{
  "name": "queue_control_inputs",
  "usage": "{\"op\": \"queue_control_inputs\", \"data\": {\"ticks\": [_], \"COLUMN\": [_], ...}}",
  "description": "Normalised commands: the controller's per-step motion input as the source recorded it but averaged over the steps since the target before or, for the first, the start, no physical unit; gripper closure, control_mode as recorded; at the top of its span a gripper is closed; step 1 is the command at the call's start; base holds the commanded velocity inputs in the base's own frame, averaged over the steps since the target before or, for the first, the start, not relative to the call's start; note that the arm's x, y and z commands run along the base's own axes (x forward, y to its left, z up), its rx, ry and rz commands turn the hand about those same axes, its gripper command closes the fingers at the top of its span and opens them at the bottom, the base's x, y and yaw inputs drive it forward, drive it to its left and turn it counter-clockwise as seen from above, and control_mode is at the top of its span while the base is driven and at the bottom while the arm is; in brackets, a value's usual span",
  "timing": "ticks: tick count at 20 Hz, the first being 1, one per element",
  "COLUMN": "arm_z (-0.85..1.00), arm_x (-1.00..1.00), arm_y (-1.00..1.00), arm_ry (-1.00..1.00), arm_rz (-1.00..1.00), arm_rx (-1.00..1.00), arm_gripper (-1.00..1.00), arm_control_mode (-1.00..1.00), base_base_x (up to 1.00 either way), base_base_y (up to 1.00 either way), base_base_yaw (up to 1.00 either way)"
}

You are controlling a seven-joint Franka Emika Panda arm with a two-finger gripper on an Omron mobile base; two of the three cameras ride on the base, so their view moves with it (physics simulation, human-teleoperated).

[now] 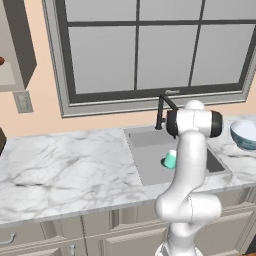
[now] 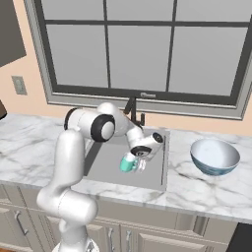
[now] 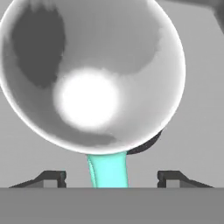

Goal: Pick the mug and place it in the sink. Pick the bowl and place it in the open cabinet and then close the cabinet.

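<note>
The sink point(image 2: 106, 170) is the landmark here: a grey basin sunk into the white marble counter point(image 1: 65, 165) below the window point(image 1: 150, 45), with the black faucet point(image 1: 161, 111) at its back edge. Up and well to the left of the sink, the cabinet point(image 1: 15, 45) hangs open, its light inner shelf showing at the picture's edge.

On the counter just right of the sink sits the bowl point(image 2: 214, 156), upright and untouched, so the second half of the job is judged not yet begun.

Inside the sink, near its middle, the mug point(image 2: 128, 163) sits low in the basin; from the base views it looks upright, resting on the floor (though actual contact with the floor cannot be made out). The gripper point(image 2: 140, 165) is directly over it. In the hand view the white inside of the mug looms large, the teal handle runs down between the two fingertips point(image 3: 52, 177), and both stand clear of it on either side: the hand is spread, holding nothing.

The risk now is in the withdrawal. With the handle lying between the fingers, a sideways or tilted pull-out could catch it and tip the mug. A straight lift would avoid that. Swinging right toward the bowl too low could also clip the sink's rim.
</note>
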Motion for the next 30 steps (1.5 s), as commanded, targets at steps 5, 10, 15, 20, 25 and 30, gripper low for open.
{"op": "queue_control_inputs", "data": {"ticks": [5, 10, 15, 20, 25, 30], "arm_z": [0.56, 0.56, 0.52, 0.63, 0.71, 0.75], "arm_x": [-0.01, -0.01, -0.08, -0.12, -0.19, -0.21], "arm_y": [0.00, 0.00, -0.14, -0.12, -0.21, -0.17], "arm_ry": [0.00, 0.00, 0.00, -0.05, -0.14, -0.10], "arm_rz": [0.05, 0.03, 0.00, -0.02, -0.09, -0.15], "arm_rx": [0.00, 0.00, 0.00, 0.00, 0.00, 0.00], "arm_gripper": [-1.00, -1.00, -1.00, -1.00, -1.00, -1.00], "arm_control_mode": [-1.00, -1.00, -1.00, -1.00, -1.00, -1.00], "base_base_x": [0.00, 0.00, 0.00, 0.00, 0.00, 0.00], "base_base_y": [0.00, 0.00, 0.00, 0.00, 0.00, 0.00], "base_base_yaw": [0.00, 0.00, 0.00, 0.00, 0.00, 0.00]}}
